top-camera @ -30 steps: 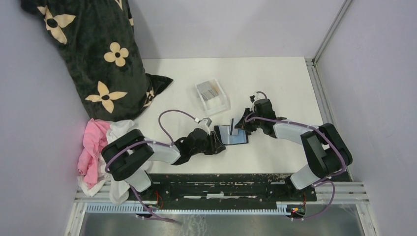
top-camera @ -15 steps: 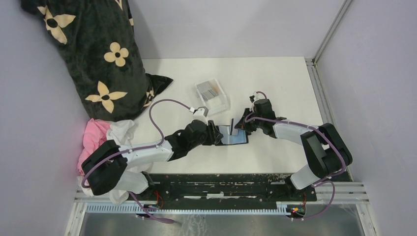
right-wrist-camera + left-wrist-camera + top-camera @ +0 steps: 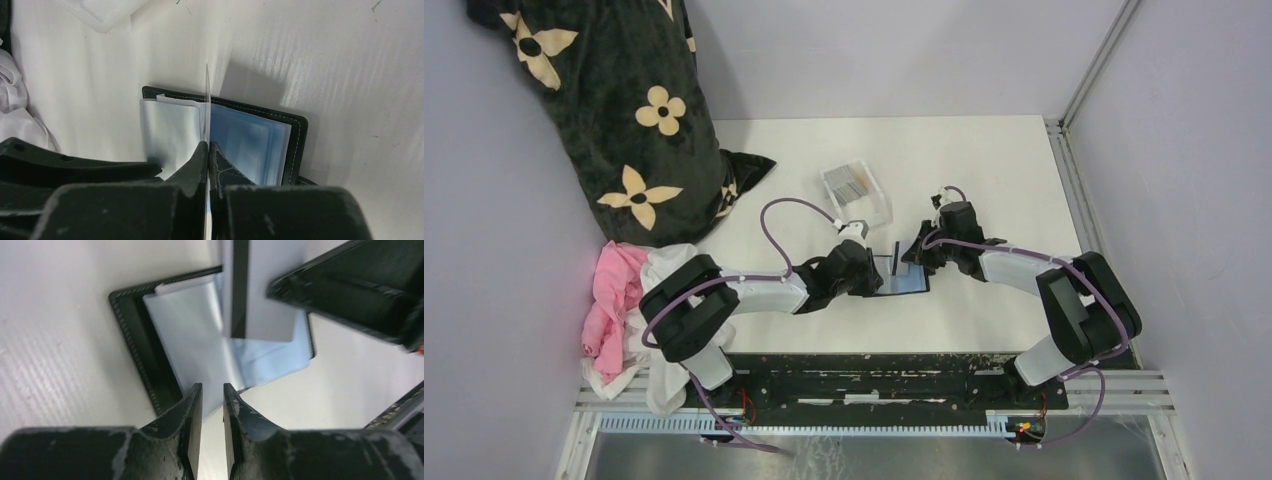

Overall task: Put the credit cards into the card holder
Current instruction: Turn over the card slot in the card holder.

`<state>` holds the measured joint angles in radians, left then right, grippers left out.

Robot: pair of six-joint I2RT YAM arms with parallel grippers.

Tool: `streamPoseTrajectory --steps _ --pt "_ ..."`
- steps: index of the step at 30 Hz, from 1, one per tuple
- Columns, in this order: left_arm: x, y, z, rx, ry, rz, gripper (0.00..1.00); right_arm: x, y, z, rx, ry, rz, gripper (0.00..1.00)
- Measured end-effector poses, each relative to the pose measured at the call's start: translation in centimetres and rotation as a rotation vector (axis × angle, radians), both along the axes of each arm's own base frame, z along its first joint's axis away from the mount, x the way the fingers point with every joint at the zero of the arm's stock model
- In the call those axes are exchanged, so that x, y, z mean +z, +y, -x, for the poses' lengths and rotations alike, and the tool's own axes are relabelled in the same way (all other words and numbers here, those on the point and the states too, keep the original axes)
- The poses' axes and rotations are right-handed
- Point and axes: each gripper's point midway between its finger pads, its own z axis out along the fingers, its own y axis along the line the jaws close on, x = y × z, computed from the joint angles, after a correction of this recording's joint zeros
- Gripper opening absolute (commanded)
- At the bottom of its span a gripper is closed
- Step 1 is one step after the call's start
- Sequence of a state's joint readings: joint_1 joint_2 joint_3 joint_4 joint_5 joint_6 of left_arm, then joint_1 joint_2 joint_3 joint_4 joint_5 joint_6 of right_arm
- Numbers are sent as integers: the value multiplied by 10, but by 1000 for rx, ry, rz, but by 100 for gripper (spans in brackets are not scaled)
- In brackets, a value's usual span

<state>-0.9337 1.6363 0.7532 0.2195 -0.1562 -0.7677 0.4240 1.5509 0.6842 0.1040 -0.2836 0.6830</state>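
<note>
At the near left corner of the bench (image 3: 984, 170) lies a pink and white cloth (image 3: 619, 290). Farther in, a clear tray (image 3: 879, 212) holds grey credit cards (image 3: 852, 184). The left end effector (image 3: 210, 395) has its fingers a narrow gap apart at a clear sleeve (image 3: 190, 335) of the open black card holder (image 3: 299, 145); whether they pinch it I cannot tell. Just right, the right end effector (image 3: 206, 146) is clamped on one card (image 3: 206, 100), upright on edge over the holder.

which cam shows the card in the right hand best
Left wrist: it sees the card face-on, upright over the open card holder. Right wrist shows only its thin edge; the top view, a tiny sliver.
</note>
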Motion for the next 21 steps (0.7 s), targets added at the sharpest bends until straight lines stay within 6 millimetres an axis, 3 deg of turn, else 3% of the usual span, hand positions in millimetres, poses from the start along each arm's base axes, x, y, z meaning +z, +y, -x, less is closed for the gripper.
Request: streamPoseTrajectory --steps 4,21 --pt "-23 18 12 6 30 -47 28 4 0 2 3 -3 0 1" --pt "-24 18 9 18 -1 -27 27 1 4 18 41 12 -1 1"
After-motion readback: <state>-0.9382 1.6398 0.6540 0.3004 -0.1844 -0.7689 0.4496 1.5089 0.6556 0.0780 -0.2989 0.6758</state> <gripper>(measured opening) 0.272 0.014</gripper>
